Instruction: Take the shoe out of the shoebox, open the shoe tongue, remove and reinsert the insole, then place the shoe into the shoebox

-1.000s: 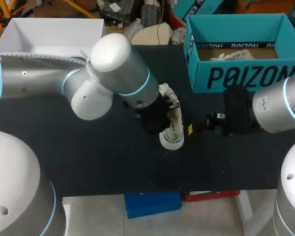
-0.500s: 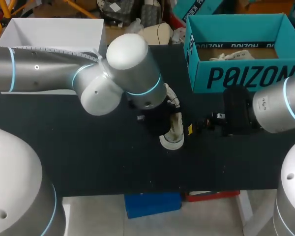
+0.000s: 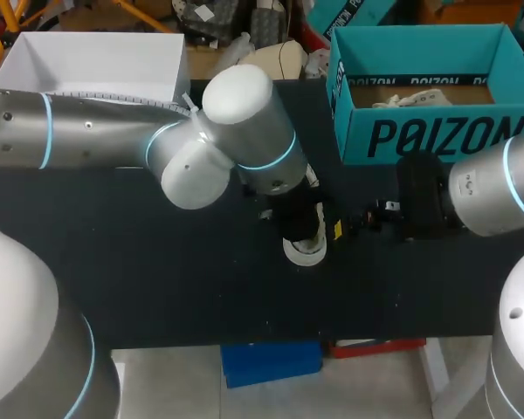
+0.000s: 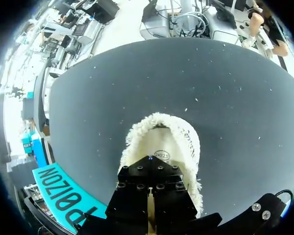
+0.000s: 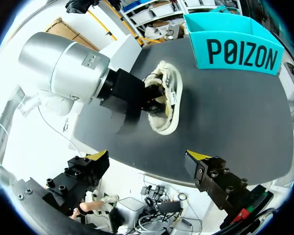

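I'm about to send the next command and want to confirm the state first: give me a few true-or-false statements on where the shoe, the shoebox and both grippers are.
1. The shoe lies on the table, outside the shoebox. True.
2. The right gripper is shut on the shoe. False: its fingers stand open, apart from the shoe.
3. The left gripper is down at the shoe's opening. True.
4. The shoebox stands at the table's left side. False: it stands at the table's far right.
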Controlling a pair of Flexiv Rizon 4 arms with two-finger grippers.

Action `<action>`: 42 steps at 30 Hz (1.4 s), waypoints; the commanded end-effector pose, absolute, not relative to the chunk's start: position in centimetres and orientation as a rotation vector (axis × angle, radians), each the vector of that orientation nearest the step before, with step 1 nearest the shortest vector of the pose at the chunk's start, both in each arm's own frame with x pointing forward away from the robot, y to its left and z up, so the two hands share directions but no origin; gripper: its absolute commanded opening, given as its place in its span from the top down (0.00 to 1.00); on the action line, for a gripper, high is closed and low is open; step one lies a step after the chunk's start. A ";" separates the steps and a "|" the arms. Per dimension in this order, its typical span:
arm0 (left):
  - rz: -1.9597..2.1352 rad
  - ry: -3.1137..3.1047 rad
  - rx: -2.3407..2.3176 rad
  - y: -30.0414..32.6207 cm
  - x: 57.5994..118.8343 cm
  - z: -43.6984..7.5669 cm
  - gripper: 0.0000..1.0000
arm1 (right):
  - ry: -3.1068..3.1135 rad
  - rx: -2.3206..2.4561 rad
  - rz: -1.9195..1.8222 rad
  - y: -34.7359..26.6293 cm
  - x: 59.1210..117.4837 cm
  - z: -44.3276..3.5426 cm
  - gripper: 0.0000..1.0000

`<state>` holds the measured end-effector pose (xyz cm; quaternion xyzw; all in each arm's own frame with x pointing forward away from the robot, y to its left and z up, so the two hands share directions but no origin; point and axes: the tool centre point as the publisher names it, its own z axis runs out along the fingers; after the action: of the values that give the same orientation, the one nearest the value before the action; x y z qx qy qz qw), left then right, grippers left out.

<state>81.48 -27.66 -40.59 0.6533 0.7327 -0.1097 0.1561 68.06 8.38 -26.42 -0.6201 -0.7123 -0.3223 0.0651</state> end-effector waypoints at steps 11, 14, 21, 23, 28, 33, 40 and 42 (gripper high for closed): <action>-0.611 2.105 1.557 -21.0 80.4 -33.3 1.00 | -2.150 -1.875 -0.970 8.5 68.1 -26.4 0.00; -0.616 2.171 1.402 -19.7 81.2 -31.6 1.00 | -2.150 -1.875 -0.970 8.5 68.1 -26.4 0.00; -0.532 2.228 1.100 -17.6 84.6 -28.7 1.00 | -2.150 -1.875 -0.970 8.5 68.1 -26.4 0.00; -0.464 2.227 1.098 -17.7 85.5 -28.5 1.00 | -2.150 -1.875 -0.970 8.5 68.1 -26.4 0.00; -0.386 2.226 1.091 -18.9 87.9 -29.1 1.00 | -2.150 -1.875 -0.970 8.5 68.1 -26.4 0.00; -0.354 2.229 1.111 -20.6 89.6 -30.1 1.00 | -2.150 -1.875 -0.970 8.5 68.1 -26.4 0.00; -0.362 2.234 1.166 -22.8 90.7 -31.2 1.00 | -2.150 -1.875 -0.970 8.5 68.1 -26.4 0.00; -0.361 2.240 1.179 -23.2 90.9 -31.7 1.00 | -2.150 -1.875 -0.970 8.5 68.1 -26.4 0.00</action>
<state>89.76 -21.59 -30.27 0.4405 0.8380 -0.1362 0.2918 68.05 8.38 -26.41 -0.6201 -0.7123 -0.3223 0.0652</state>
